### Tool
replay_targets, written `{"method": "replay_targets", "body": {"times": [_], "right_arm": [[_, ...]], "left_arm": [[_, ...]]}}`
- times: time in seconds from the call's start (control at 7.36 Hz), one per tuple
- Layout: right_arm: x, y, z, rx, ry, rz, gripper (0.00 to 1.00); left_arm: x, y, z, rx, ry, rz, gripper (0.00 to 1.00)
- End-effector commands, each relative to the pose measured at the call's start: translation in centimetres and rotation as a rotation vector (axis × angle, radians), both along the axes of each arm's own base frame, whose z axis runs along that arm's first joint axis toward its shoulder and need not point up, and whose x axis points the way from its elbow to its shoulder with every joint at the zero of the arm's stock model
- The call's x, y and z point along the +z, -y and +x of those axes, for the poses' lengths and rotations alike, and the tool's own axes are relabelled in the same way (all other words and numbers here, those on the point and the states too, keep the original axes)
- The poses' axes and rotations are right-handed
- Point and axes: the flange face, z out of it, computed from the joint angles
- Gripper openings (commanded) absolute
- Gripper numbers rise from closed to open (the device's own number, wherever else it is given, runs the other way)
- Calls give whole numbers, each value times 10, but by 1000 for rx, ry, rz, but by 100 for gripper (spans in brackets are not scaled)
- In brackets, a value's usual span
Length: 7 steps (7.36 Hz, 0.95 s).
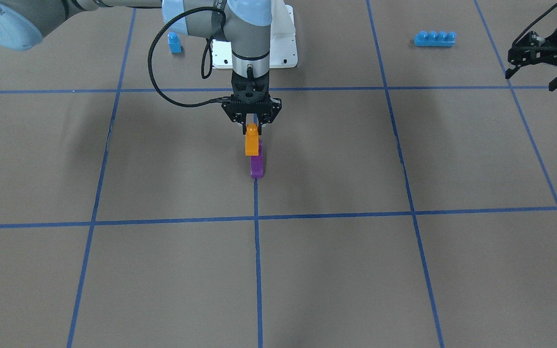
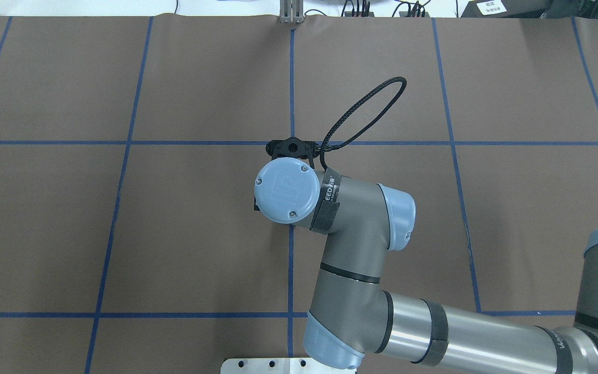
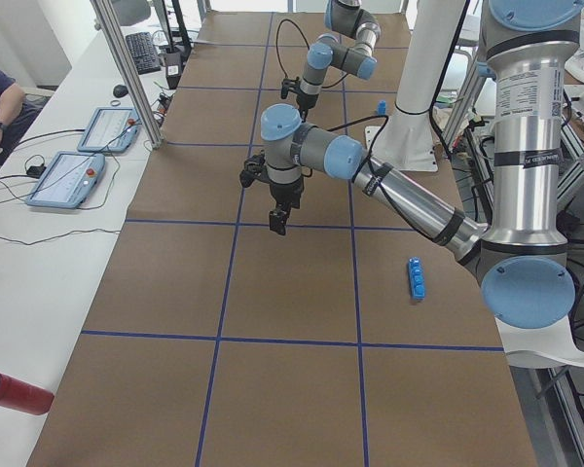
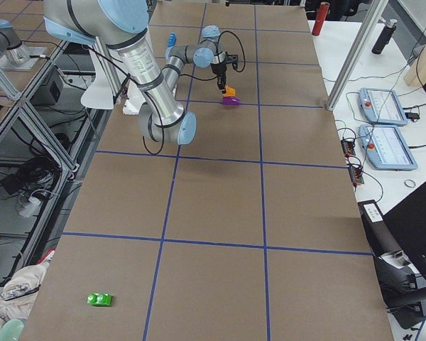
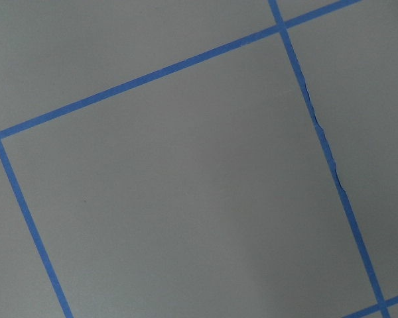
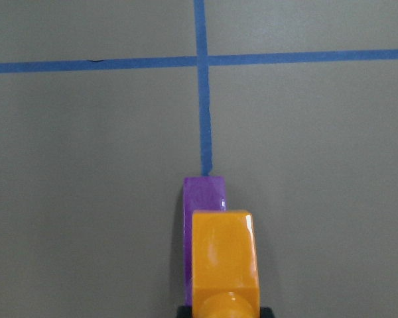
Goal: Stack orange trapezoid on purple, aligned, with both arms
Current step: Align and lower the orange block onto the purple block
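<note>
My right gripper [image 1: 252, 126] is shut on the stud end of the orange trapezoid [image 1: 251, 142] and holds it low over the table. The purple brick [image 1: 257, 165] lies on the table just beneath it, on a blue tape line. The orange brick overlaps the purple one and sits a little to one side; I cannot tell if they touch. The right wrist view shows the orange brick [image 6: 224, 255] above the purple one [image 6: 202, 195]. In the overhead view the right arm hides both bricks. My left gripper [image 1: 532, 79] is open and empty, raised well off to the side.
A long blue four-stud brick [image 1: 434, 38] and a small blue single-stud brick [image 1: 175, 42] lie near the white pedestal [image 1: 278, 53]. A small green piece [image 4: 99, 299] lies far off at the table's right end. The left wrist view shows only brown table with blue tape.
</note>
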Motion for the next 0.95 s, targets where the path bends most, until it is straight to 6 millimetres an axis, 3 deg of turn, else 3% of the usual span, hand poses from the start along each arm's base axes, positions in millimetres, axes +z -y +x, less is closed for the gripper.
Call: {"method": "replay_targets", "body": {"times": [0.0,0.81], "right_arm": [[6,3,-10,2,16,5,0],[15,-1,-14,-7,-5,3,0]], "left_arm": [[0,0,0,1,0,0,100],[1,0,0,0,1,-3,100]]}}
